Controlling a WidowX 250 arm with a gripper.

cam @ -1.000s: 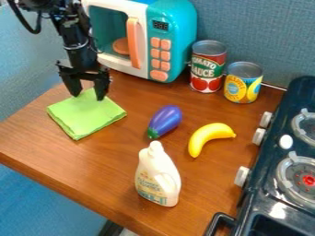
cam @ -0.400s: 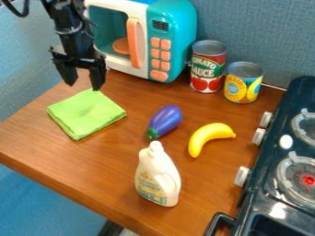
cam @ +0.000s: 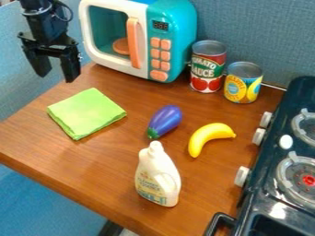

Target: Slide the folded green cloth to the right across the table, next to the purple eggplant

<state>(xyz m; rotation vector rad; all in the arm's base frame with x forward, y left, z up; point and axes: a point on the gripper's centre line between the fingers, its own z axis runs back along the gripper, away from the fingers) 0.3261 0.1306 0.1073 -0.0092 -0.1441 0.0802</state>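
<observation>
ok so the claw [cam: 57,78] is up at the upper left of the camera view, by the far left part of the worktop [cam: 43,150], with its two fingers spread wide, pointing down, and nothing between them. nearest thing below it is the green cloth [cam: 86,113], lying flat and folded into a rough square on the worktop. the cloth sits lower and a bit to the right of the claw in the view, and the two are clearly apart, not touching.

off to the claw's right there's the toy microwave [cam: 186,32], teal and white with an orange handle [cam: 133,44] and orange buttons [cam: 160,74]. right of that, two cans standing upright: a red one [cam: 208,69] with tomatoes on the label, and a shorter yellow and blue one [cam: 243,83] just beside it.

the purple toy eggplant [cam: 166,120] lies right of the cloth, not touching it, green end angled down toward the white bottle [cam: 158,177]. that bottle is standing up, nearer the camera. the yellow banana [cam: 209,137] is right of the eggplant, curved, lying on its side. then the dark toy stove [cam: 261,193] runs along the right edge, pale knobs [cam: 242,176] facing the worktop, burners on top.
</observation>
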